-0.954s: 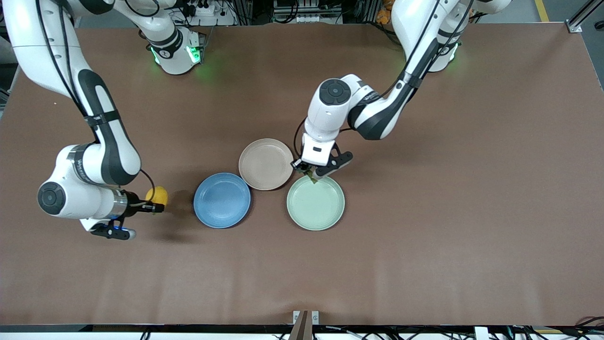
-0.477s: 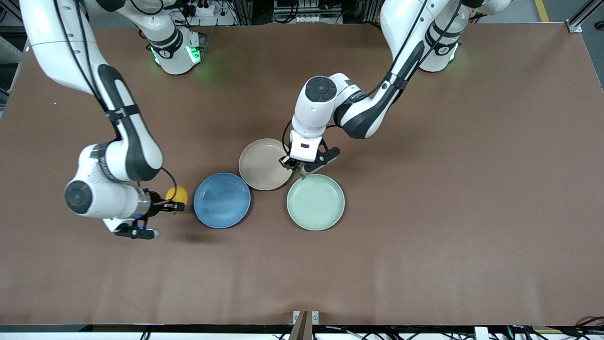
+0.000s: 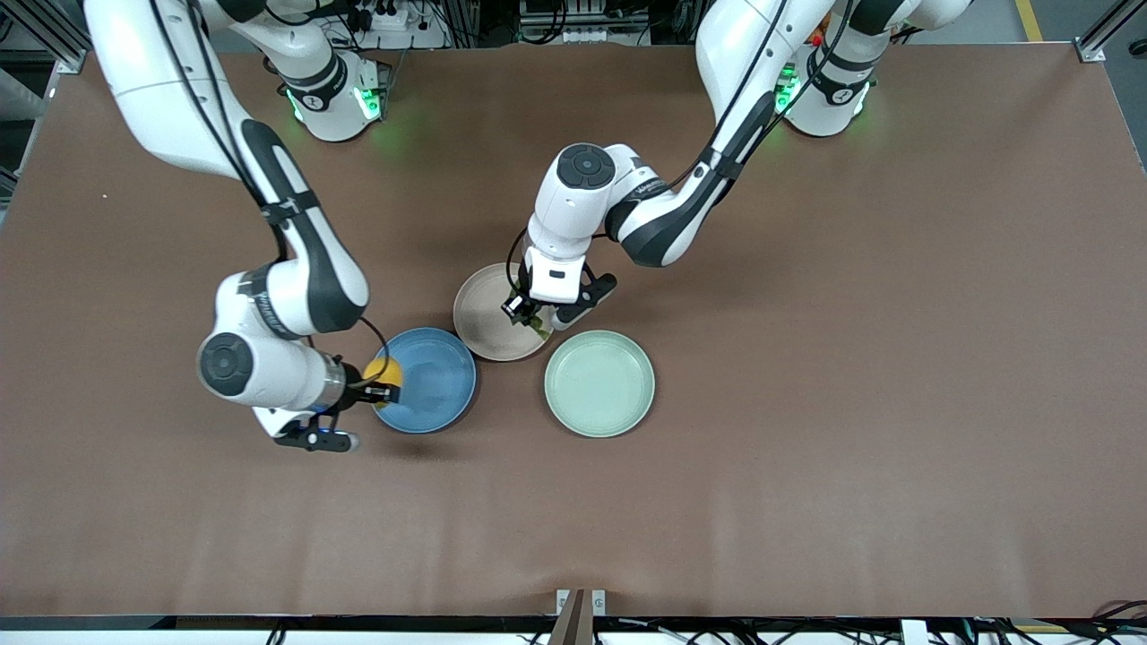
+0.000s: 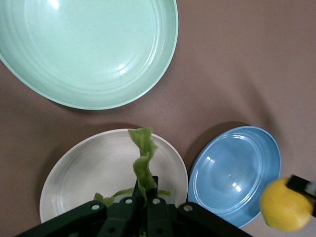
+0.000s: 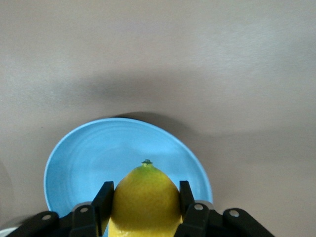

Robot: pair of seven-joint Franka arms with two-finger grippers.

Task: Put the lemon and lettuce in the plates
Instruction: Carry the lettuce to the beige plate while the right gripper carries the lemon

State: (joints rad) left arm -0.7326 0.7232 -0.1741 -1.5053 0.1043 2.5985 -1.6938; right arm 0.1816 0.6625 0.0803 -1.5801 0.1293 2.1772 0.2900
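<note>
My right gripper (image 3: 387, 383) is shut on the yellow lemon (image 3: 382, 369) and holds it over the rim of the blue plate (image 3: 430, 385). In the right wrist view the lemon (image 5: 143, 201) sits between the black fingers (image 5: 105, 197) with the blue plate (image 5: 94, 158) below it. My left gripper (image 3: 531, 318) is shut on the green lettuce (image 3: 538, 326) over the beige-pink plate (image 3: 488, 313). In the left wrist view the lettuce (image 4: 143, 158) hangs from the closed fingers (image 4: 154, 187) above the beige-pink plate (image 4: 84, 173).
A pale mint green plate (image 3: 599, 383) lies beside the other two, toward the left arm's end of the table. The three plates sit close together on the brown table (image 3: 806, 403). Both arm bases stand along the table's edge farthest from the front camera.
The right gripper carried the lemon from the bare table to over the blue plate's rim. The left gripper moved the lettuce from the mint green plate's edge to over the beige-pink plate.
</note>
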